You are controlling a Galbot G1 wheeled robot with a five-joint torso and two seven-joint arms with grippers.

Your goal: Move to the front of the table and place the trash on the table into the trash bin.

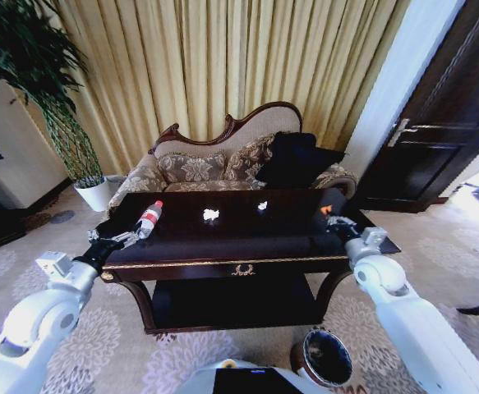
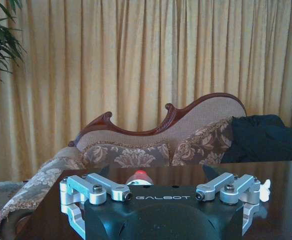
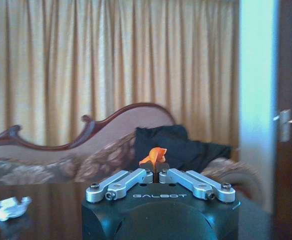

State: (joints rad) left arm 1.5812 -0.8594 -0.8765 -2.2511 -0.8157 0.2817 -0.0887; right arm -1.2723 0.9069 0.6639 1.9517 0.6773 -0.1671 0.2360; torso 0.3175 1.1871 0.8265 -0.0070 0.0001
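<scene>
Two arms are extended over the table (image 1: pixel 247 246), which fills the middle of the head view with a sofa (image 1: pixel 223 160) beyond its far edge. The bin (image 1: pixel 327 358) stands on the carpet at the near right, below and in front of the table, close to the robot's base.

Left arm: the left gripper (image 1: pixel 126 238) sits at the table's left near corner, fingers spread wide. The bottle (image 1: pixel 148 220) lies on its side just beyond those fingers, red cap toward the far side, long axis running near-to-far with a slight lean right. In the left wrist view its cap (image 2: pixel 139 176) shows between the open fingers, so the bottle lies straight ahead of this gripper and roughly in line with its reach. Contact cannot be confirmed.

Right arm: the right gripper (image 1: pixel 335 222) is at the table's right side, fingers drawn together on a small orange scrap (image 3: pixel 154 156).

Remaining items: two white paper scraps, one (image 1: pixel 211 215) at centre and a smaller one (image 1: pixel 262 206) to its right, both toward the far half of the tabletop and well apart from either gripper.

Judgement: the left arm is the nearer to the bottle; the right arm is nearer the bin.
</scene>
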